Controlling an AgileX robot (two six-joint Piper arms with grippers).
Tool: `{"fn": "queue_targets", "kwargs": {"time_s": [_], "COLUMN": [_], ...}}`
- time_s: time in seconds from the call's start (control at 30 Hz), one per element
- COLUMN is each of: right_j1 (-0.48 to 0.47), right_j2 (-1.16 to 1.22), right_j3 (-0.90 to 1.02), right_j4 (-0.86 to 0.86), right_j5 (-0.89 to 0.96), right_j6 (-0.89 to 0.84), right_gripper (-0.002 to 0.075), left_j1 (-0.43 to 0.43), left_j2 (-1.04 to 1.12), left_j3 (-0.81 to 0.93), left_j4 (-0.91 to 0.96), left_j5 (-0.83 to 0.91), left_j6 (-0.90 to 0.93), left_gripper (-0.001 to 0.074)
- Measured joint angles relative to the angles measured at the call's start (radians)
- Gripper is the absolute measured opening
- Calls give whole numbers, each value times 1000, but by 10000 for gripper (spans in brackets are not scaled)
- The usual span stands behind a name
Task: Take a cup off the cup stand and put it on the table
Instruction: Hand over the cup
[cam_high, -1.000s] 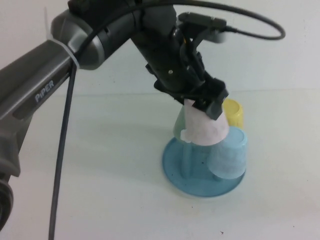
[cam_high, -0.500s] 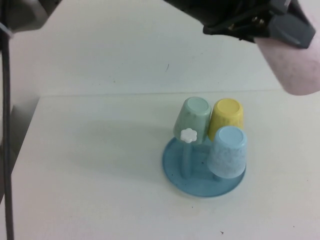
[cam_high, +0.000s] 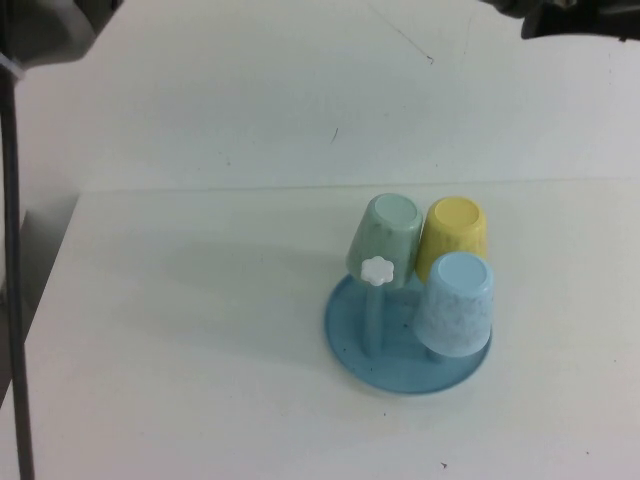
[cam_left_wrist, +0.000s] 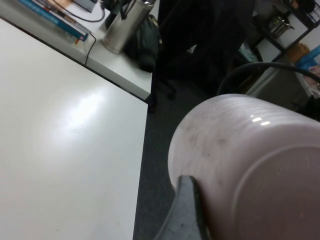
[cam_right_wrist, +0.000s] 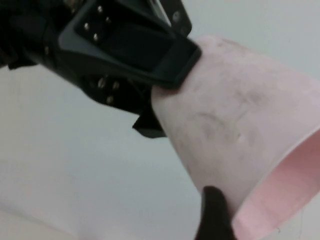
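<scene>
I hold the cup (cam_left_wrist: 240, 165) aloft in the left pincer (cam_right_wrist: 162, 92), which is clenched on its side wall, high above the surface (cam_high: 180, 330) and out of the high view. In the left wrist view the surface's edge and dark floor lie beyond the cup, but I judge a release here would drop it onto the surface. The right pincer (cam_right_wrist: 215, 217) sits close under the cup's pink rim; I cannot tell its state, and the two arms could knock together. Below, left to right: the cup stand (cam_high: 345, 335) with one bare peg (cam_high: 377, 271), a mint green cup (cam_high: 388, 238), a yellow cup (cam_high: 455, 235) and a light blue cup (cam_high: 456, 305). Lowering too near them risks a collision.
</scene>
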Motion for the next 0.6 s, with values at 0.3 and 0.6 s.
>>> {"fn": "queue_targets", "kwargs": {"time_s": [0.3,0.6], "right_j1": [-1,-1], "right_j2": [0,-4], "right_j3": [-67,-69], "right_j4": [3,15], "right_j5": [38,45], "right_j6": [44,56], "right_gripper": [257,176], "left_j1": [-53,-61], "left_j2": [2,8], "left_j3": [0,-2], "left_j4": [-11,-40], "left_j5": [-12,-21], "left_j6": [44,127], "left_gripper": [546,545]}}
